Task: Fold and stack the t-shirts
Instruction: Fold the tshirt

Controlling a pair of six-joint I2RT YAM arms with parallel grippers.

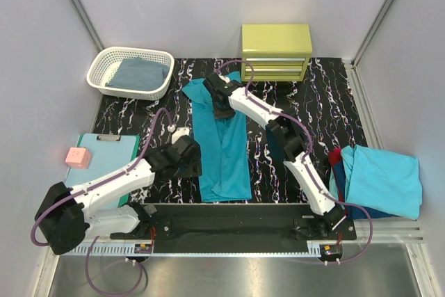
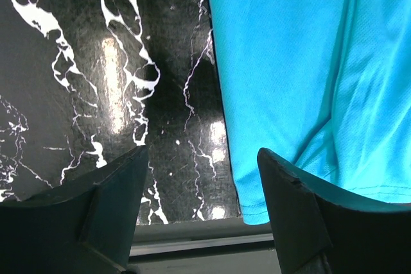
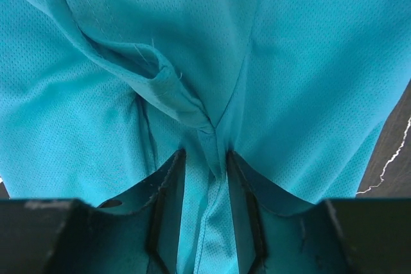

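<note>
- In the right wrist view the teal-turquoise short-sleeved cloth t-shirt [image 3: 289,62] fills nearly everything, so its outline cannot be made out. Only a sliver of the black, white-veined marbled surface [image 3: 393,152] shows at the right edge.
- The right jaws are closing on a bunched ridge of that t-shirt, which runs down between the two fingers [image 3: 168,190].
- From above, the right arm's black head sits on the t-shirt's far part and hides the bunched cloth.
- The t-shirt lies as a long narrow strip down the middle of the surface, with one sleeve poking out at its far left.
- The left jaws are released, standing apart with nothing between them, low over bare surface just beside the t-shirt's near left hem corner.
- In the left wrist view one finger [image 2: 308,216] covers a bit of that hem; whether it touches cannot be told.
- At the right edge a lighter turquoise shirt [image 1: 386,182] tops a pile, covering most of a red shirt [image 1: 336,156] and a dark blue shirt [image 1: 341,174]; only their edges show.
- A white plastic lattice basket [image 1: 97,73] at the far left corner holds a folded grey-blue cloth [image 1: 139,73].
- A yellow-green metal drawer chest [image 1: 276,38] stands at the far edge with its drawers closed, so any contents are hidden.
- A flat mint-green clipboard [image 1: 111,154] lies left of the surface with a small pink block [image 1: 78,157] at its left edge; the left arm crosses its near part.
- Pale panel walls [image 1: 208,5] with metal struts enclose three sides.
</note>
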